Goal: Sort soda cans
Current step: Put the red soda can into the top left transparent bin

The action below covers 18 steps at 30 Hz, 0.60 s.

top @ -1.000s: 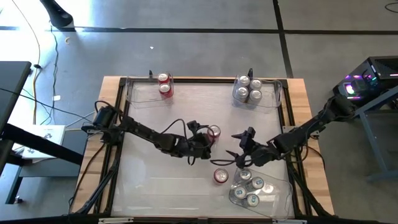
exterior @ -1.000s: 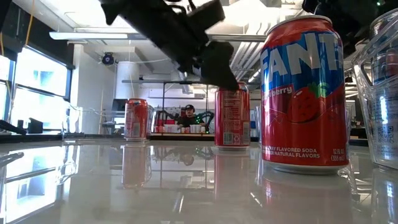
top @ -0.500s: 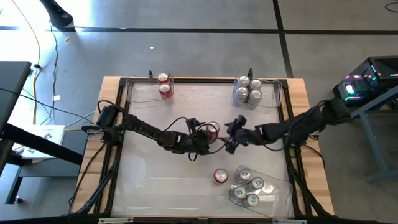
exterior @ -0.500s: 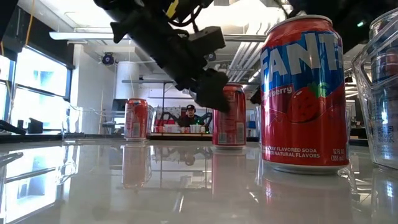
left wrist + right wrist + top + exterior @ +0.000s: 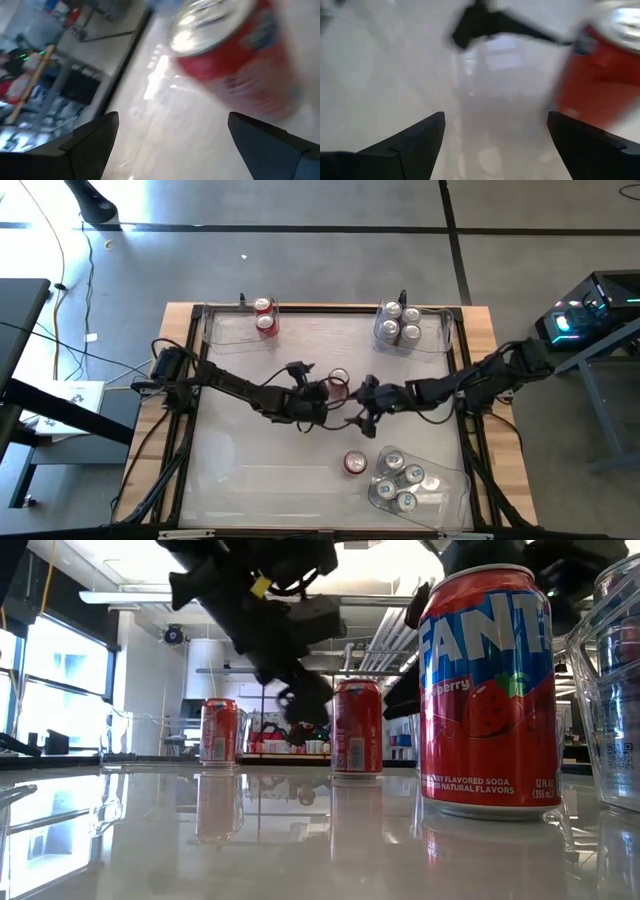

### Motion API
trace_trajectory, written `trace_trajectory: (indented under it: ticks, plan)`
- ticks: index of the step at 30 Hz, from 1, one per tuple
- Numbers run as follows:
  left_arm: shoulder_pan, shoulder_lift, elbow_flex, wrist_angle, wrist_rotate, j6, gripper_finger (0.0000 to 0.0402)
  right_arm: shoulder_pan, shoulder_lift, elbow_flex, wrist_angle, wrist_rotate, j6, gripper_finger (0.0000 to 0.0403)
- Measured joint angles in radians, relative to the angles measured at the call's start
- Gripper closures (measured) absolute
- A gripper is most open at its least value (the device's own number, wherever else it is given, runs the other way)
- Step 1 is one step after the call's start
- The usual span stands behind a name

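A red soda can stands upright in the middle of the table, also in the low view. My left gripper is open just left of it, with the can ahead of its fingers and off to one side. My right gripper is open just right of and nearer than the same can. A second red can stands on its base near the near-right bin and looms large in the low view.
Three clear bins sit on the table: far left with two red cans, far right with silver cans, near right with several blue-and-silver cans. The table's near-left part is bare.
My right gripper has swung from beside the near-right bin toward the table's middle, ending next to the middle red can. My left gripper has drawn back toward the table's left, off that can. The can stands a little farther and more to the left than before.
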Motion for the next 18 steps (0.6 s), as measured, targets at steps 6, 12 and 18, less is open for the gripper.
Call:
trace_trajectory:
  ticks: [6,12,18]
  plan:
    - [-0.015,-0.091,-0.006,-0.178,0.038,-0.137,0.0032,0.107,-0.013,0.002,-0.037,0.071,0.06,0.0055]
    - [0.002,-0.155,-0.162,0.278,0.294,-0.159,0.0032,0.232,-0.069,0.003,-0.188,0.323,0.194,0.0055]
    - [0.039,-0.108,-0.199,0.604,0.307,-0.18,0.0032,0.329,-0.13,0.003,-0.239,0.478,0.244,0.0055]
